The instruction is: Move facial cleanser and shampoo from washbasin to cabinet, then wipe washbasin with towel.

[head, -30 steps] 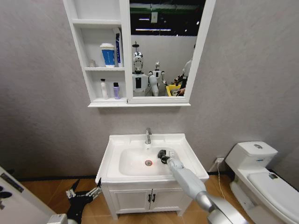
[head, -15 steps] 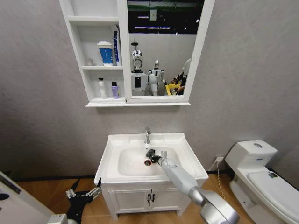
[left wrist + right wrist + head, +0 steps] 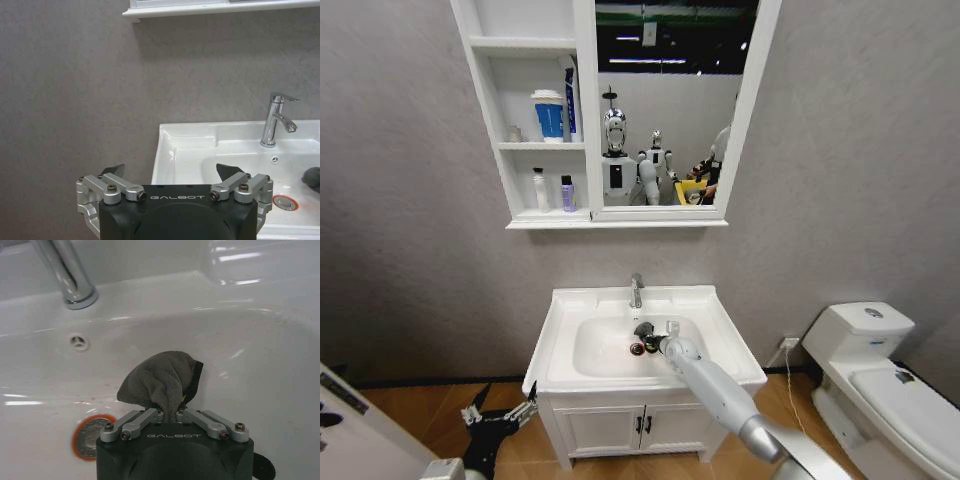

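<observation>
Cabinet (image 3: 485,110), wall-hung above the basin: open shelves on its left side, mirror panel on the right. Middle shelf holds a white-and-blue cup-shaped container (image 3: 549,115) with a tall dark-blue tube (image 3: 570,103) standing just to its right, and a small pale item at the far left that is too small to identify. Bottom shelf holds a white bottle (image 3: 540,190) and, just to its right, a shorter lilac bottle (image 3: 567,193) with a dark cap; both are upright. Top shelf contents are cut off by the frame edge.

Washbasin (image 3: 565,302): white rectangular top, oval bowl, chrome tap (image 3: 67,277) at the far rim, red-ringed drain (image 3: 88,434) at the bowl floor, small overflow hole on the far wall of the bowl. Inside the bowl are the towel and the right gripper.

Towel (image 3: 161,380): dark grey terry cloth, bunched into a rounded hump, one black edge showing on its right side. It sits in the bowl just right of the drain, near the tap.

Right gripper (image 3: 170,415): jaws pinched nearly closed on the lower fold of the towel, arm reaching in from the near right.

Left gripper (image 3: 172,175): low, left of the vanity cupboard (image 3: 610,425), jaws spread wide, holding nothing.
</observation>
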Robot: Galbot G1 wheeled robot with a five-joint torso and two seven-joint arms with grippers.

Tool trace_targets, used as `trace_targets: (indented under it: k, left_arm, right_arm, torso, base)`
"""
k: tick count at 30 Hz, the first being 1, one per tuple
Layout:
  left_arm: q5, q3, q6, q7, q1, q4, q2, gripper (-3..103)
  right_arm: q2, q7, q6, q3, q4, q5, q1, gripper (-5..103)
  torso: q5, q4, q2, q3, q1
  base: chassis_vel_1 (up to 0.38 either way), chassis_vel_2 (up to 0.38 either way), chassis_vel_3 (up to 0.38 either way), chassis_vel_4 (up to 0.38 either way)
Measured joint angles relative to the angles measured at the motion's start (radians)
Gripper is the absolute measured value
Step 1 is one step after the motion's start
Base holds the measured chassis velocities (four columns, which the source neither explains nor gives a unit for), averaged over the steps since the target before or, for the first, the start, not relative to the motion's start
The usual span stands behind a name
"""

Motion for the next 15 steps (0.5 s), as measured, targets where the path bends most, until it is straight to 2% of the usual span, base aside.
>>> trace_targets:
  k: [2,3,4,5,6,11,13,14,15]
  left_arm:
    - [0.0,0.0,0.0,0.0,0.0,0.0,0.0,100]
    - [0.0,0.0,0.0,0.0,0.0,0.0,0.0,100]
    - [0.0,0.0,0.0,0.0,0.0,0.0,0.0,100]
    - [0.0,0.0,0.0,0.0,0.0,0.0,0.0,100]
    - [0.0,0.0,0.0,0.0,0.0,0.0,0.0,100]
    - [0.0,0.0,0.0,0.0,0.0,0.0,0.0,100]
    - [0.0,0.0,0.0,0.0,0.0,0.0,0.0,100]
    - [0.0,0.0,0.0,0.0,0.0,0.0,0.0,100]
    - [0.0,0.0,0.0,0.0,0.0,0.0,0.0,100]
  right_arm:
    - [-0.03,0.086,-0.01,0.003,0.013,0.027,-0.015,5]
    - [-0.03,0.086,-0.01,0.003,0.013,0.027,-0.015,5]
    - [-0.037,0.121,-0.01,0.0,0.012,0.049,-0.02,5]
    - [-0.046,0.129,-0.007,-0.003,0.012,0.056,-0.024,5]
    - [-0.046,0.129,-0.007,-0.003,0.012,0.056,-0.024,5]
    - [-0.079,0.159,-0.033,-0.028,0.05,0.144,-0.026,5]
    - [-0.057,0.186,-0.053,-0.04,0.053,0.213,-0.015,5]
    - [-0.057,0.186,-0.053,-0.04,0.053,0.213,-0.015,5]
    - [-0.037,0.198,-0.062,-0.053,0.045,0.259,-0.007,5]
  torso:
    - [-0.0002,-0.0003,0.0,0.0,0.0]
    - [-0.0002,-0.0003,0.0,0.0,0.0]
    - [0.0007,0.0002,0.0,0.0,0.0]
    - [0.0006,0.0012,0.0,0.0,0.0]
    - [0.0006,0.0012,0.0,0.0,0.0]
    - [-0.0004,0.0,0.0,0.0,0.0]
    - [-0.0005,-0.0009,0.0,0.0,0.0]
    - [-0.0005,-0.0009,0.0,0.0,0.0]
    - [-0.0001,-0.0005,0.0,0.0,0.0]
  base:
    - [0.0,0.0,0.0,0.0]
    - [0.0,0.0,0.0,0.0]
    - [0.0,0.0,0.0,0.0]
    - [0.0,0.0,0.0,0.0]
    - [0.0,0.0,0.0,0.0]
    - [0.0,0.0,0.0,0.0]
    - [0.0,0.0,0.0,0.0]
    - [0.0,0.0,0.0,0.0]
    - [0.0,0.0,0.0,0.0]
